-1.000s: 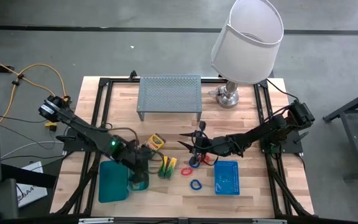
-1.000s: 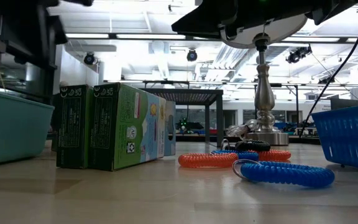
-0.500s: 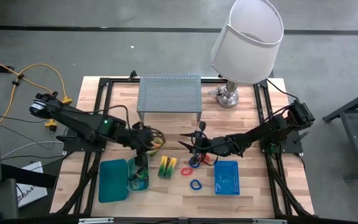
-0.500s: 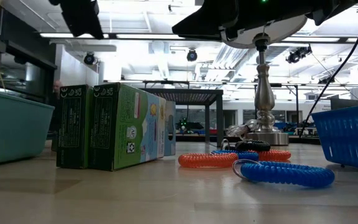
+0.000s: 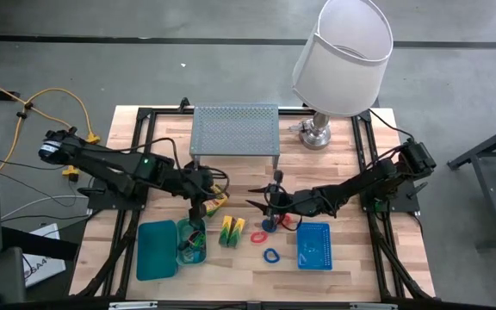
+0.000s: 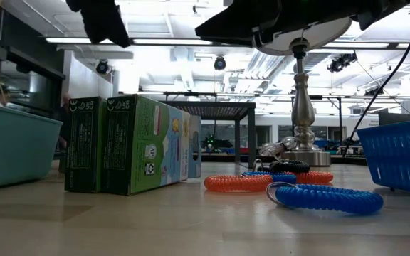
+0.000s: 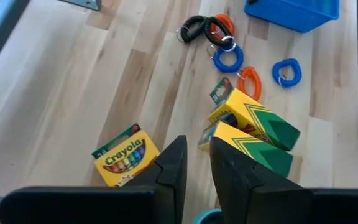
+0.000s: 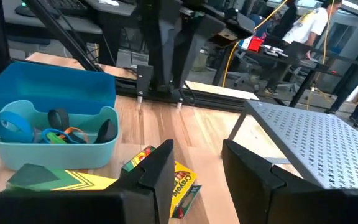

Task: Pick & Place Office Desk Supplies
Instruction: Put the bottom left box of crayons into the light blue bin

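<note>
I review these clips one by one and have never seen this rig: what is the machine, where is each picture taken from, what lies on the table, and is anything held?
It is a robot with two dark arms at a wooden table, each ending in a two-finger gripper. One picture looks straight down, one sits at table-top height, and one camera rides on each wrist.

The left gripper hangs above the small yellow crayon box, fingers nearly together, holding nothing. The right gripper waits at mid-table, open and empty.

On the table: two yellow-green boxes, coiled red, blue and black band loops, a blue mesh basket, and two teal plastic trays, one holding small items. At the back stand a grey perforated metal shelf and a white-shaded lamp.
</note>
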{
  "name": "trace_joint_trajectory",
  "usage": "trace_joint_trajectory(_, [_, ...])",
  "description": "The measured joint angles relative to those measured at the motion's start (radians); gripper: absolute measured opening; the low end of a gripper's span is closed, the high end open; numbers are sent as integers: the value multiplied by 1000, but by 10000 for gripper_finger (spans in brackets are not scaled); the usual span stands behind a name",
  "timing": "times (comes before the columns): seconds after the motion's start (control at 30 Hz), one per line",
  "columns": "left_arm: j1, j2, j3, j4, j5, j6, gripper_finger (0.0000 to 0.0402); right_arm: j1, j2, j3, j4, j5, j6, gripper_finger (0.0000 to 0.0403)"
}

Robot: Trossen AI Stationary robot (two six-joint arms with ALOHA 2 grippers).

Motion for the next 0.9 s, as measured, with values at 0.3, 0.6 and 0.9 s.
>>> trace_joint_trajectory(0.3, [16,0,0,0,-8,0,65,1,0,0,-58,-29,44,124])
trace_joint_trajectory(0.6, [9,0,0,0,-42,2,65,1,-9,0,-113,-31,60,124])
trace_joint_trajectory(0.9, [-5,-36,0,-35,-62,51,65,0,-82,0,-309,-73,175,124])
